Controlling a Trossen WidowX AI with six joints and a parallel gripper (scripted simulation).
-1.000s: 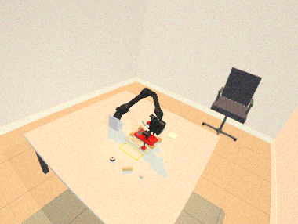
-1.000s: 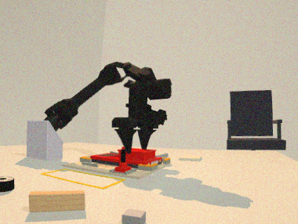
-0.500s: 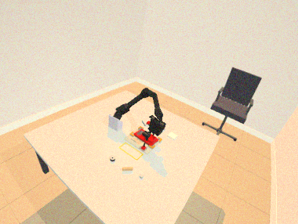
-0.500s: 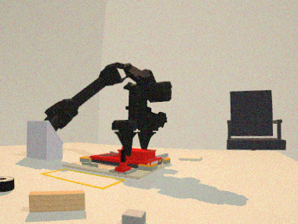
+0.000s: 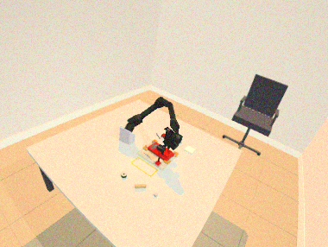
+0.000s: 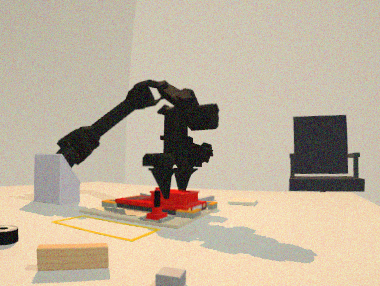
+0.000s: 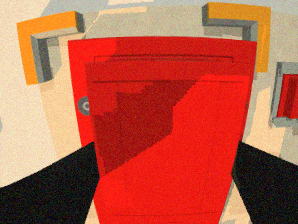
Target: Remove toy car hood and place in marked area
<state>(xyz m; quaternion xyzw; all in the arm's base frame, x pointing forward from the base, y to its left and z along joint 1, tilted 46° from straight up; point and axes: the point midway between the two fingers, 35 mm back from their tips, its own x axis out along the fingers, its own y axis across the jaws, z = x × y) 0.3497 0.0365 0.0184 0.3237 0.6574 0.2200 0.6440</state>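
Note:
The red toy car (image 6: 131,202) lies flat between orange corner brackets. Its hood (image 6: 191,199) (image 7: 212,115) is the raised red part at the car's right end in the exterior view. My gripper (image 6: 175,194) (image 7: 165,147) points down and is shut on the hood, one black finger against each side. In the wrist view the hood fills the space between the fingers and sits over the red body. Any gap under the hood is too small to tell. The marked area is a yellow outline (image 5: 141,169) (image 6: 93,231) on the table beside the car's board, with nothing inside it.
A red stand (image 5: 158,163) (image 6: 157,215) with a black upright is close beside the car, near the outline. A wooden block (image 5: 140,186) (image 6: 72,257), a grey cube (image 6: 171,277) and a black-and-white disc (image 5: 123,175) lie farther out. A lavender block (image 6: 47,177) is by the arm's base.

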